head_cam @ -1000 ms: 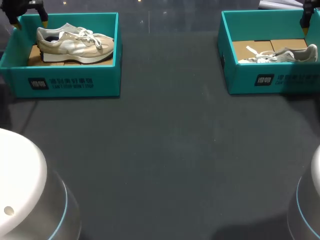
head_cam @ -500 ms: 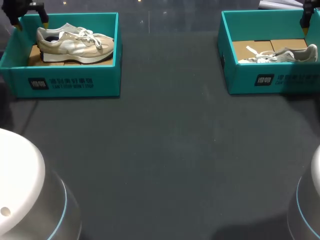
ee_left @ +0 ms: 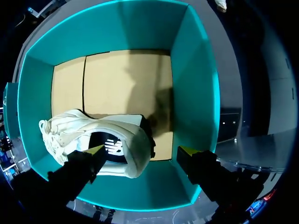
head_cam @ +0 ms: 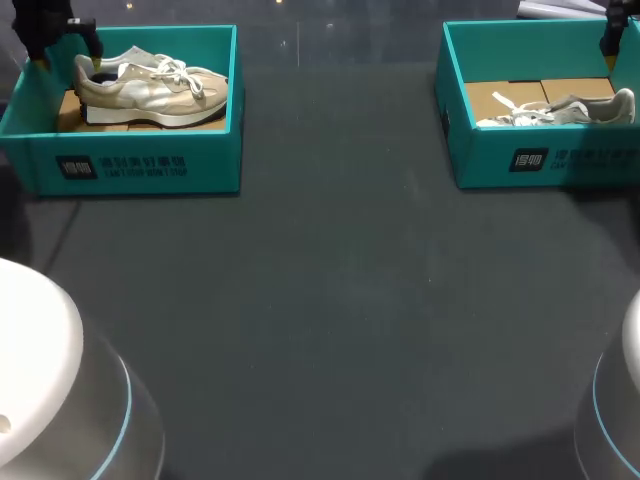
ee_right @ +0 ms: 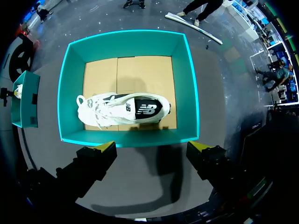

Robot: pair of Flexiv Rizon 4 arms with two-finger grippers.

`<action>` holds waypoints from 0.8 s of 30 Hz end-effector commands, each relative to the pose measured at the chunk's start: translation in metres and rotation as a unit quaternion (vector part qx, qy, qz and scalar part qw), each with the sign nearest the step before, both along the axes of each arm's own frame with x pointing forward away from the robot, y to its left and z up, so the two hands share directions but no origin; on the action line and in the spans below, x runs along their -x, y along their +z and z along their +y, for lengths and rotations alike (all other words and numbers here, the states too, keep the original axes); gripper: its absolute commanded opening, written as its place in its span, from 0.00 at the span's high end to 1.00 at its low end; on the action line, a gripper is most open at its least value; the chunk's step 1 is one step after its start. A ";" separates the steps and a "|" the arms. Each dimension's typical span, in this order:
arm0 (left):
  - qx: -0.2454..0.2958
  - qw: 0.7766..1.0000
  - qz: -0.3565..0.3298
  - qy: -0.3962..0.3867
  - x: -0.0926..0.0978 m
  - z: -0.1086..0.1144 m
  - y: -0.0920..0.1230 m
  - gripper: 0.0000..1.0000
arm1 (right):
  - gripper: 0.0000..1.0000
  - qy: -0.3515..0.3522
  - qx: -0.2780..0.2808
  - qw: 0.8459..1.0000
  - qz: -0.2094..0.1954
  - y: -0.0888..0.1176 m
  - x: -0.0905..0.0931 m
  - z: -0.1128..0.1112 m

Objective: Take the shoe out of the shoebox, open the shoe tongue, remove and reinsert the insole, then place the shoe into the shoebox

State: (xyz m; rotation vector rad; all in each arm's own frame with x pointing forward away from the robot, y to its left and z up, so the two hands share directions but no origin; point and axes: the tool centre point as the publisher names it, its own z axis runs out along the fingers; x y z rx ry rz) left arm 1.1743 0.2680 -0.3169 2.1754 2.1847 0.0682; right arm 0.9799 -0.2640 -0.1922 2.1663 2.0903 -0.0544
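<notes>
Left end effector (ee_left: 141,151) hangs wide open, empty, over the heel of the beige sneaker (ee_left: 93,135) inside its teal shoebox (ee_left: 196,93). Right end effector (ee_right: 152,147), equally open and empty, hovers above the near wall of the second shoebox (ee_right: 70,93).

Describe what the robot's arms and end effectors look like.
The left end effector and right end effector each have two blocky black fingers with bright yellow tips. The arm housings in the head view are rounded, white-grey, with a thin light-blue ring.

Dim overhead light, soft shadows in shoebox (ee_left: 194,93) & on table (ee_right: 135,165).
</notes>
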 end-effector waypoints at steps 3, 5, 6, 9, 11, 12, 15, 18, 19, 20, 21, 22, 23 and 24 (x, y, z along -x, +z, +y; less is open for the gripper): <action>0.001 1.000 -0.002 0.001 0.005 0.001 -0.007 0.00 | 0.00 0.000 0.000 1.000 0.000 0.000 0.000 0.000; 0.000 1.000 -0.001 0.000 0.005 0.002 -0.009 0.00 | 0.00 0.000 0.000 1.000 0.000 0.000 0.000 0.000; 0.000 1.000 0.000 0.000 0.005 0.002 -0.011 0.00 | 0.00 0.000 0.000 1.000 0.000 0.000 0.000 0.000; 0.001 1.000 0.003 0.006 0.001 0.003 -0.014 0.00 | 0.00 0.000 0.000 1.000 0.000 0.000 0.000 0.000; 0.002 1.000 0.004 0.009 -0.003 0.003 -0.014 0.00 | 0.00 0.000 0.000 1.000 0.000 0.000 0.000 0.000; 0.002 1.000 0.004 0.009 -0.004 0.004 -0.014 0.00 | 0.00 0.000 0.000 1.000 0.000 0.000 0.000 0.000; 0.002 1.000 0.004 0.011 -0.009 0.003 -0.014 0.00 | 0.00 0.000 0.000 1.000 0.000 0.000 0.000 0.000; 0.001 1.000 0.006 0.014 -0.015 0.002 -0.015 0.00 | 0.00 0.000 0.000 1.000 0.000 0.000 0.000 0.000; 0.000 1.000 0.007 0.014 -0.016 0.002 -0.015 0.00 | 0.00 0.000 0.000 1.000 0.000 0.000 0.000 0.000; 0.000 1.000 0.008 0.015 -0.018 0.002 -0.016 0.00 | 0.00 0.000 0.000 1.000 0.000 0.000 0.000 0.000; 0.000 1.000 0.009 0.015 -0.019 0.002 -0.016 0.00 | 0.00 0.000 0.000 1.000 0.000 0.000 0.000 0.000; -0.001 1.000 0.010 0.015 -0.020 0.001 -0.017 0.00 | 0.00 0.000 0.000 1.000 0.000 0.000 0.000 0.000; -0.002 1.000 0.012 0.015 -0.020 0.001 -0.017 0.00 | 0.00 0.000 0.000 1.000 0.000 0.000 0.000 0.000; -0.003 1.000 0.013 0.014 -0.021 0.001 -0.018 0.00 | 0.00 0.000 0.000 1.000 0.000 0.000 0.000 0.000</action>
